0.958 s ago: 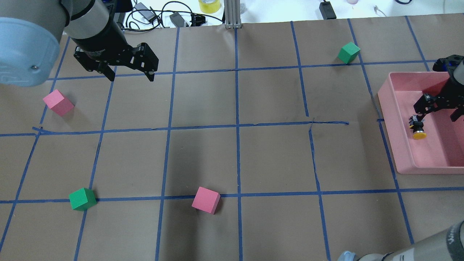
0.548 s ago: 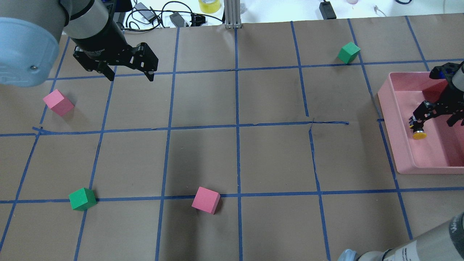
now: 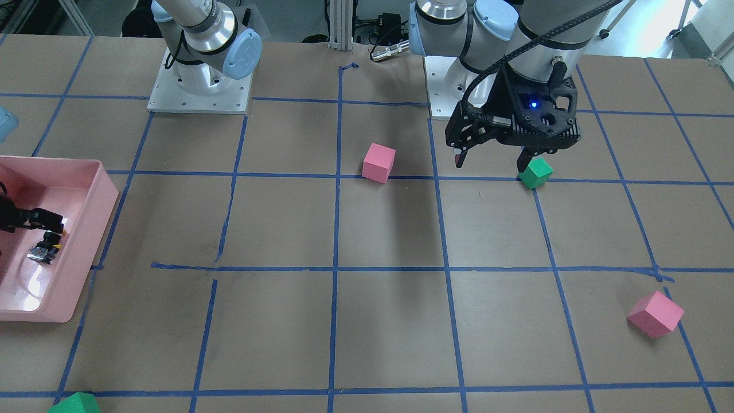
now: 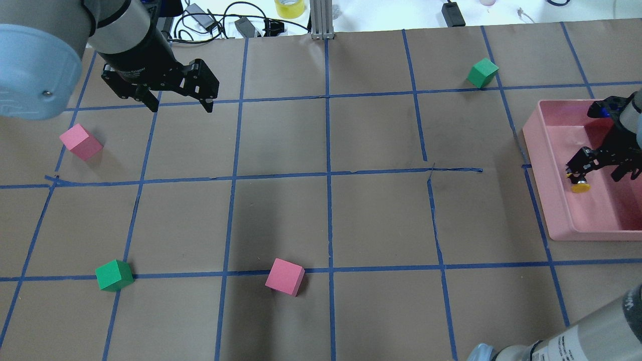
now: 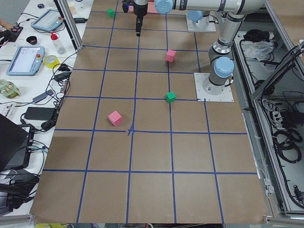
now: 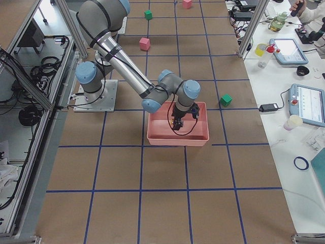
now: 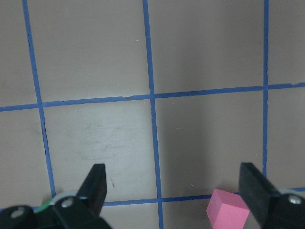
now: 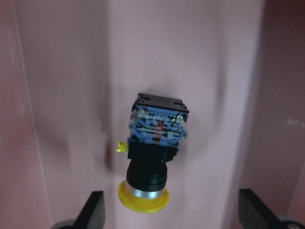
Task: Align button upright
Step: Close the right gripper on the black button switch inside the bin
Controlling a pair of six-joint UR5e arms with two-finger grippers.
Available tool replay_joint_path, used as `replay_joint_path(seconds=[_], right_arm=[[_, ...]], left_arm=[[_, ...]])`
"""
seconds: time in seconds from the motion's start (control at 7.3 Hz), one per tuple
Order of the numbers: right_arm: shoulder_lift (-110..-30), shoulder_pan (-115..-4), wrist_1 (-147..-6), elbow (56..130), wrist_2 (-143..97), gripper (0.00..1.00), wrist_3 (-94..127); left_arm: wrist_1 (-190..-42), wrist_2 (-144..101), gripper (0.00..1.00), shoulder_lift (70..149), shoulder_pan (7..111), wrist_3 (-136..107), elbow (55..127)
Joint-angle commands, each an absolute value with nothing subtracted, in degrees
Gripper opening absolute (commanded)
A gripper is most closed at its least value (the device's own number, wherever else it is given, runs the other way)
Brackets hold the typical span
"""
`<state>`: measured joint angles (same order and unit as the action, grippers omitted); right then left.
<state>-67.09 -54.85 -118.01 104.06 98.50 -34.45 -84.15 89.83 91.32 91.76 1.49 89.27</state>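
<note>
The button (image 4: 580,183) lies on its side on the floor of the pink tray (image 4: 592,235), yellow cap toward the robot, contact block away. It fills the middle of the right wrist view (image 8: 155,157) and shows small in the front view (image 3: 45,251). My right gripper (image 4: 598,170) is open and hangs just over the button, jaws either side of it and not touching it in the wrist view (image 8: 174,214). My left gripper (image 4: 180,106) is open and empty above the table, right of centre in the front view (image 3: 491,163).
Two pink cubes (image 4: 80,142) (image 4: 285,276) and two green cubes (image 4: 114,275) (image 4: 482,72) lie on the brown paper with its blue tape grid. The tray's walls stand close around my right gripper. Cables and a tape roll lie beyond the far edge.
My right gripper has shifted slightly toward the robot and lower, so its left finger now reaches the button's base in the overhead view. The button and the left arm have not moved.
</note>
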Motion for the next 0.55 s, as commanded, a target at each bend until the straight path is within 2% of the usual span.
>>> replay_joint_path(seconds=[0.0, 0.41], right_arm=[[-66.01, -54.84, -117.77, 103.98, 98.44, 1.0, -34.11], [-64.96, -54.84, -117.86, 104.06, 98.26, 0.98, -34.1]], left_arm=[[-84.11, 89.82, 1.0, 91.32, 91.76, 1.49, 89.3], [-84.11, 89.82, 1.0, 91.32, 91.76, 1.49, 89.3]])
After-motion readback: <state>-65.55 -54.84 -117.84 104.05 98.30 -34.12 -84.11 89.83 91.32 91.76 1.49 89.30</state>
